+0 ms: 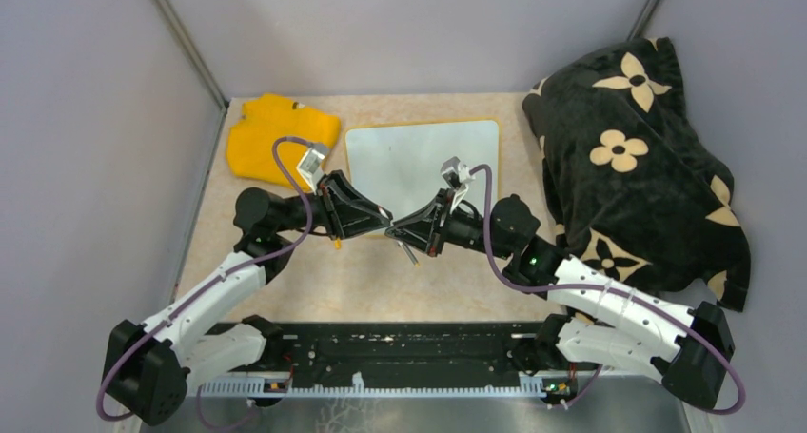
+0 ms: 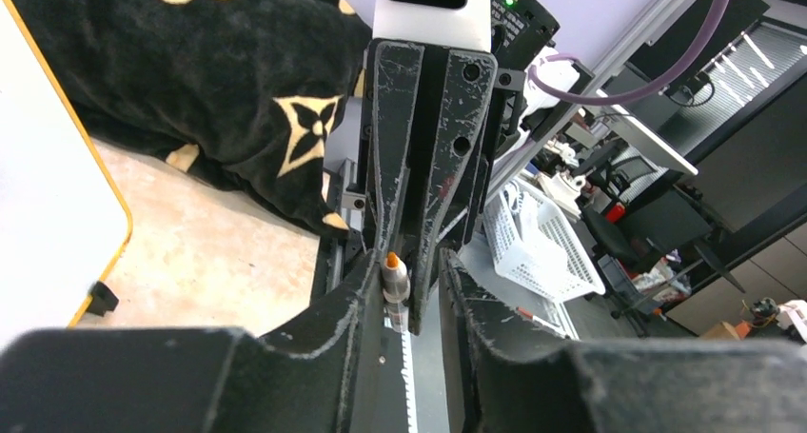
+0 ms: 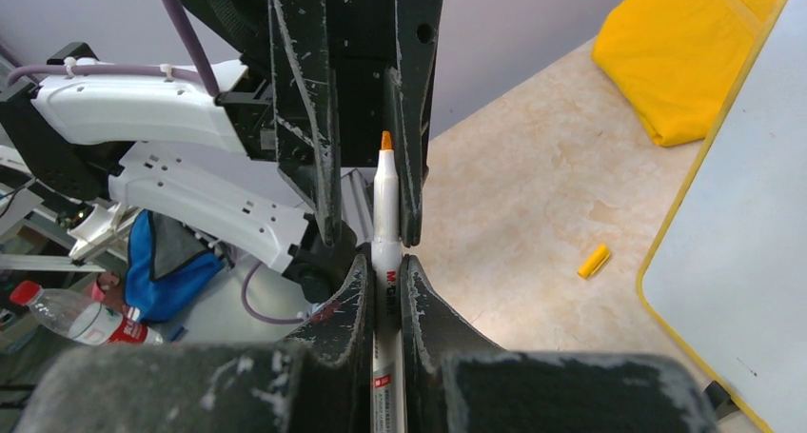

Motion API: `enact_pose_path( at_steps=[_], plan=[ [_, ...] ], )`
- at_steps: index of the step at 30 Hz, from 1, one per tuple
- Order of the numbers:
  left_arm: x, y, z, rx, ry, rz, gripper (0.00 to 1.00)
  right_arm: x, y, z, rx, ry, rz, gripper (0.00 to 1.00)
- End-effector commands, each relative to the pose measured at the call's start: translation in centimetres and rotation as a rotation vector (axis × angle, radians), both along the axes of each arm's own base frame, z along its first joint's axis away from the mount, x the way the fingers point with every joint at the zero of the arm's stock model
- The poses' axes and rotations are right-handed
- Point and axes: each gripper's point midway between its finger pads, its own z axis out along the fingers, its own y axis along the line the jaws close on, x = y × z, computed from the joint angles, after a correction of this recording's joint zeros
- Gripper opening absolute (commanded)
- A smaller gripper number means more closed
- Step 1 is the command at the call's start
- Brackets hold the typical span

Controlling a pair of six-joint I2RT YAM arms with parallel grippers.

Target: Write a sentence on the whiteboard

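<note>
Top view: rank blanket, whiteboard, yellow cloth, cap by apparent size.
1. blanket
2. whiteboard
3. yellow cloth, somewhat smaller than the board
4. cap, by far the smallest

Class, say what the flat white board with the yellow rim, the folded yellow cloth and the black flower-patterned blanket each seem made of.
Flat white board with yellow rim: smooth hard sheet, likely coated plastic or melamine; flat and evenly pale.
Folded yellow cloth: soft matte fabric; it creases and folds.
Black flower-patterned blanket: plush, fleece-like textile; fuzzy nap, rumpled heap.
</note>
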Motion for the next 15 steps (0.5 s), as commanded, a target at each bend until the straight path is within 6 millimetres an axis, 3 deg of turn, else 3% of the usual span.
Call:
enact_pose_path(
  at_steps=[1,10,15],
  plan=[
    [-0.63,0.03,1.92,-0.037,-0.081,-0.016,0.29,-0.27,-0.16,3.48,0.09,-0.064,0.006,0.0],
    [-0.49,0.05,1.79,-0.043,-0.077,0.001,0.0,-0.39,-0.19,3.39,0.087,-0.062,0.009,0.0],
    [-0.13,0.18,1.84,-0.051,-0.071,0.034,0.0,-0.31,-0.3,3.21,0.081,-0.052,0.002,0.0]
  ],
)
